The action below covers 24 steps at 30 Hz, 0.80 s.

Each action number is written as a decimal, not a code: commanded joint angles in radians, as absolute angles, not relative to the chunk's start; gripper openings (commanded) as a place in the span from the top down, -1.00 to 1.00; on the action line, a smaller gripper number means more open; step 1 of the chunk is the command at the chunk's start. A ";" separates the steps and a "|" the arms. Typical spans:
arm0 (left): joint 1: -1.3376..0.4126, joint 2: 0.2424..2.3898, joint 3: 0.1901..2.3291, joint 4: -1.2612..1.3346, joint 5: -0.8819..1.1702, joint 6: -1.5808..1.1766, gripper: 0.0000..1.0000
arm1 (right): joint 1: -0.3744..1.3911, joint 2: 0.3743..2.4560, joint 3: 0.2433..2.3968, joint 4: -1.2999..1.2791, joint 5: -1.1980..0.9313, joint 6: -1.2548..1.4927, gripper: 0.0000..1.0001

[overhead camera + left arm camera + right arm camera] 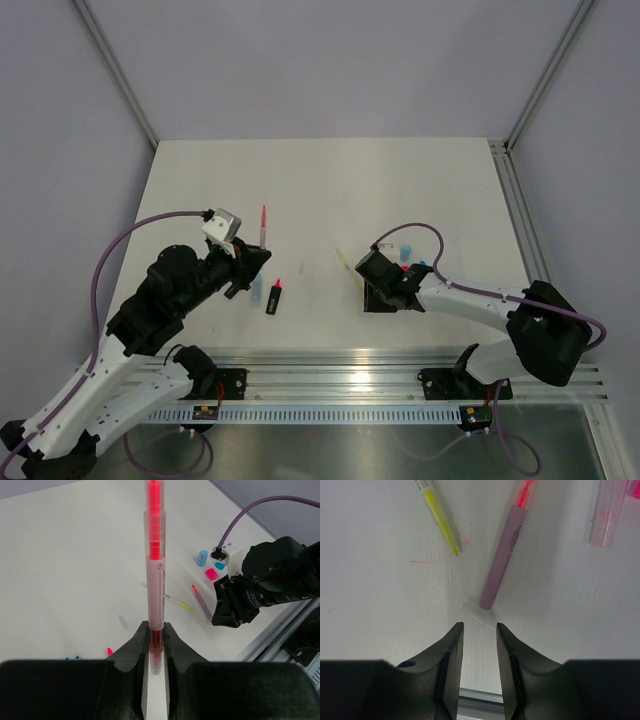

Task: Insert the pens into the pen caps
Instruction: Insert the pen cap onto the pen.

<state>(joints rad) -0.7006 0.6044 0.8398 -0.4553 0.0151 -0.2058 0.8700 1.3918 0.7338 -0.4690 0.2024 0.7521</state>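
The left claw (156,630) is clamped tight on the red-pink pen (155,570), while the right claw (479,630) hangs part-open and empty just beside the purplish pen (502,555) on the counter (380,605).

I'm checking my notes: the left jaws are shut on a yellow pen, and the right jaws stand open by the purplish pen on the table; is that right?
Not quite: the left wrist view shows the left gripper shut on the red-pink pen; the yellow pen lies on the table. The right gripper does stand open by the purplish pen.
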 commanded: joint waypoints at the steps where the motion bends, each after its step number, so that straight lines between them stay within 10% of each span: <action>1: -0.696 0.612 0.833 -0.416 0.032 -0.190 1.00 | 0.842 1.381 0.713 -0.465 0.239 0.752 0.22; 24: -0.696 0.623 0.833 -0.420 0.025 -0.186 1.00 | 0.836 1.451 0.727 -0.374 0.089 0.649 0.06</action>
